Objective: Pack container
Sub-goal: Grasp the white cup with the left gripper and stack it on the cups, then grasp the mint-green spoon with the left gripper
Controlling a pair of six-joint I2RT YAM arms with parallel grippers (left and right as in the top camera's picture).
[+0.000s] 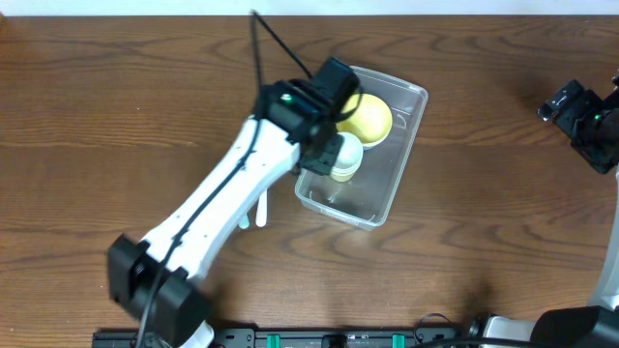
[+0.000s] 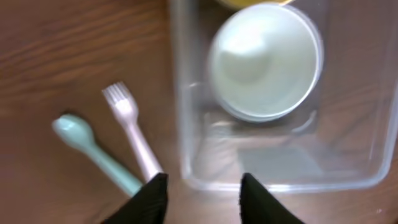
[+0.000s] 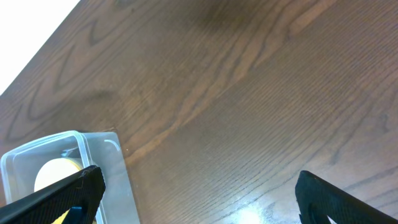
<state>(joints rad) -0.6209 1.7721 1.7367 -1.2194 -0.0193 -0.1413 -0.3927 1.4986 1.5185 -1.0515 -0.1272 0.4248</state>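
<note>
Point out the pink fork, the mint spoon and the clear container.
pink fork (image 2: 139, 146), left wrist view, on its handle.
mint spoon (image 2: 69, 129), left wrist view, on its bowl.
clear container (image 2: 179, 106), left wrist view, on its left wall.

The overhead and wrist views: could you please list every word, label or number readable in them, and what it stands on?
None can be read: the clear rectangular plastic container, pale round cup, yellow bowl, pink plastic fork, mint plastic spoon and brown wooden table show no text.

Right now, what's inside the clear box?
A yellow bowl and a pale bowl sit inside the box. From overhead, the left arm covers part of both, so anything beneath it is hidden.
</note>
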